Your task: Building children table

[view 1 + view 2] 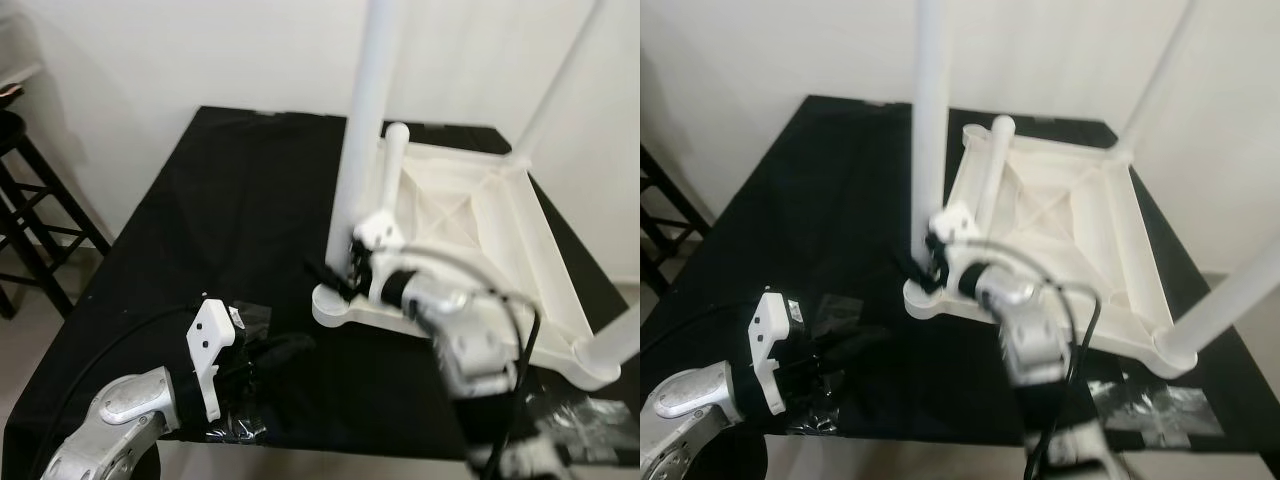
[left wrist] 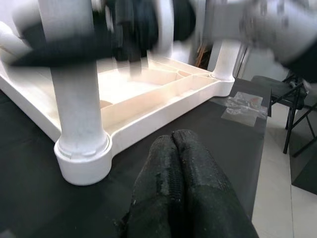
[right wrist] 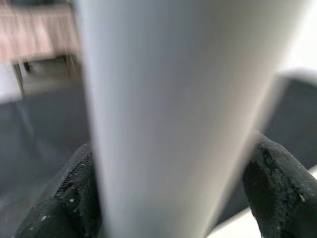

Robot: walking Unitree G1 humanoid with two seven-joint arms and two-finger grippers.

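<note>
Right gripper (image 1: 345, 268) clamps the upright white plastic leg (image 1: 362, 150) in the upturned white tabletop's (image 1: 520, 240) near-left socket (left gripper (image 2: 181, 198) closed empty, idle); next likely twist/seat it home.

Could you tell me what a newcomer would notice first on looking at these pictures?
The eye goes first to the white children's table lying upside down on the black-covered tabletop, with white legs rising from its corners. The right tool is clamped around the near-left leg just above its socket. The left tool is held shut above the black cover in front of that corner.
</note>
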